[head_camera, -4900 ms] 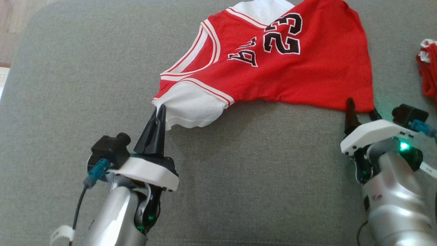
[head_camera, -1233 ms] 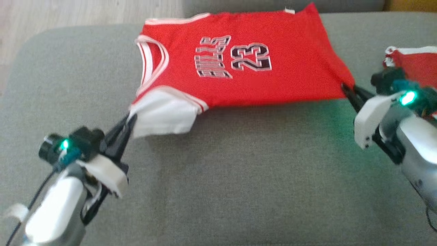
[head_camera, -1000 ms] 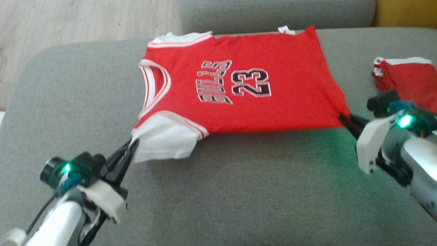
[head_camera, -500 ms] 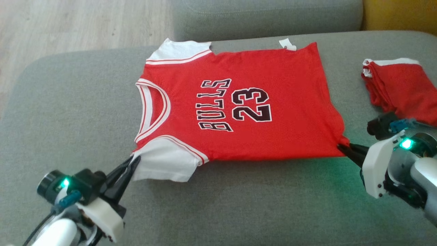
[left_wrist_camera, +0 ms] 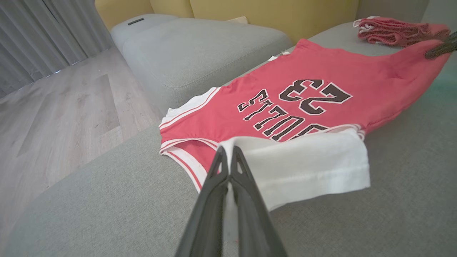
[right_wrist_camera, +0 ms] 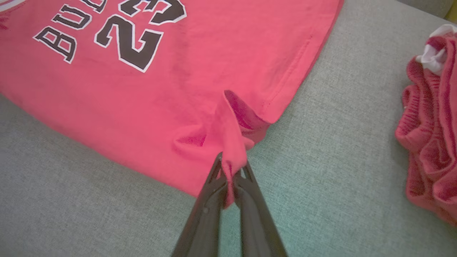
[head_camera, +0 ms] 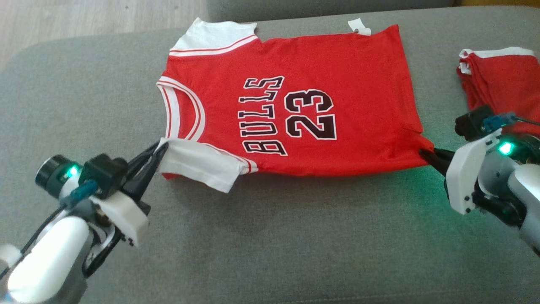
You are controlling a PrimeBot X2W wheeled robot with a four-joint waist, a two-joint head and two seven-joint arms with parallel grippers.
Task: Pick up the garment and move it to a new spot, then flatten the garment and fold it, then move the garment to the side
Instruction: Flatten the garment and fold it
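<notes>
1. Jersey (head_camera: 295, 105), red with "BULLS 23" facing up, is lying spread on the grey sofa cushion (head_camera: 270, 236), collar left, hem right.
2. Jaws of left gripper (head_camera: 159, 146) are clenching the edge of the near white sleeve (head_camera: 202, 164), which is hanging lifted off the cushion.
3. Jaws of right gripper (head_camera: 424, 153) are clamping the near hem corner; fabric is bunching there.
4. Folded red garment (head_camera: 502, 80) is sitting far right, apart from the jersey.
</notes>
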